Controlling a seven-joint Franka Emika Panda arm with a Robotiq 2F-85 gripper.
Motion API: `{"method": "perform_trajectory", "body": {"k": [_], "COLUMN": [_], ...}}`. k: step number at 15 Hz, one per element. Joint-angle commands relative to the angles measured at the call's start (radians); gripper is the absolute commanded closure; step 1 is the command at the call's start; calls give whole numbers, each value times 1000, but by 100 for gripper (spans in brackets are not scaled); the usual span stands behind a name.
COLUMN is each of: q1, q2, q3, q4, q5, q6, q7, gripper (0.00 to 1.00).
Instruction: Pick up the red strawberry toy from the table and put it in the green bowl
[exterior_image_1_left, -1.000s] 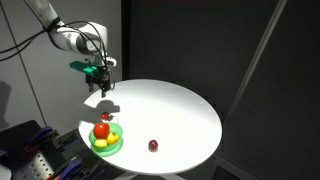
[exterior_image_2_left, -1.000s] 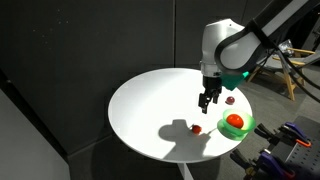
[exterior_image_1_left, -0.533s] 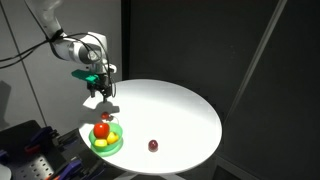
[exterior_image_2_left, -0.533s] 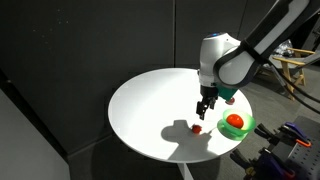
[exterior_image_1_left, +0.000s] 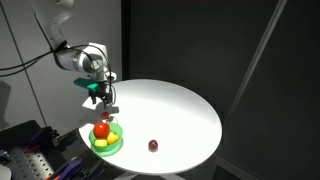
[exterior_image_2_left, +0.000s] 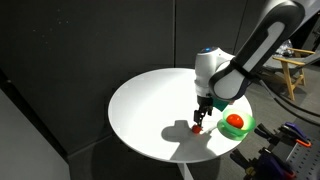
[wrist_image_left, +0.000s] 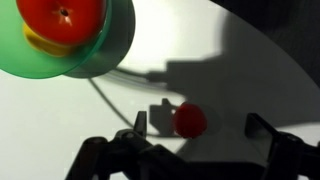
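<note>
— What has changed?
— The gripper (wrist_image_left: 195, 122) has dropped over the last second. Its jaws are spread wide and hold nothing, and the strawberry (wrist_image_left: 190, 120) lies on the table (wrist_image_left: 60, 130) between them.
— And the bowl?
— In the wrist view the bowl (wrist_image_left: 112, 50) is at ten o'clock from the strawberry and already holds red and yellow fruit (wrist_image_left: 62, 15). The descent looks unfinished, so more lowering probably comes next. The maroon ball (exterior_image_1_left: 153, 146) sits well apart.

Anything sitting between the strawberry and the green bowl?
No: the wrist view shows only bare, shadowed table between the red strawberry toy and the green bowl.
</note>
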Motion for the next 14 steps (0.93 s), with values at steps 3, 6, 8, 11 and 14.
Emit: {"method": "perform_trajectory", "body": {"k": [3, 6, 8, 11, 14], "q1": [27, 35, 39, 45, 47], "q2": [110, 156, 184, 217, 242], "q3": [-26, -34, -38, -43, -44], "q4": [107, 147, 170, 198, 217], "q5": [-5, -4, -2, -1, 2], "q6": [-10, -10, -11, -9, -8], "q7": [27, 25, 22, 18, 14], "gripper": [0, 0, 0, 0, 0]}}
